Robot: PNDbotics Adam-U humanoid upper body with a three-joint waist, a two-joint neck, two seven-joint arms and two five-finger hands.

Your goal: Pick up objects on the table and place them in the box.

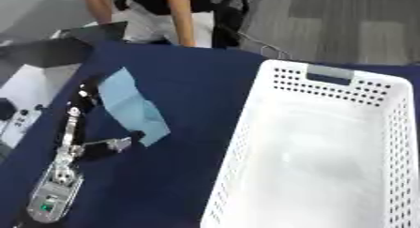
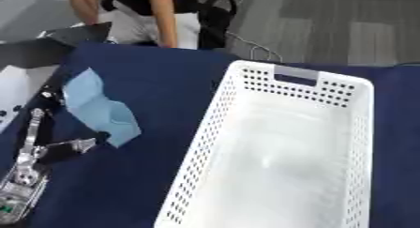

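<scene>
Table (image 1: 172,81): covered in dark navy cloth, it fills most of the frame, running from the upper left down to the lower edge and out behind the box at the right.

Box (image 1: 246,128): a white plastic basket with rows of holes in its walls, taking up the right half of the frame. It has a grey handle slot on its far rim, in the upper right. It stands on the navy cloth with its long side running from the top of the frame toward the bottom. Inside it only a pale white floor shows; I cannot make out any object there.

Left arm (image 1: 70,128): a slim black and silver limb rising from the lower left corner toward the middle left.

Blue cloth (image 1: 131,105): a light blue, crumpled piece lying on the table in the left half of the frame, well apart from the box's left wall. Its lower end reaches down to the thumb.

Left hand (image 1: 82,93): at the middle left, the fingers stretched out nearly straight toward the top, just beside the cloth's left edge. The thumb (image 1: 119,143) sticks out to the right and meets the cloth's lower corner. The hand looks open; whether it pinches the cloth I cannot tell.
</scene>
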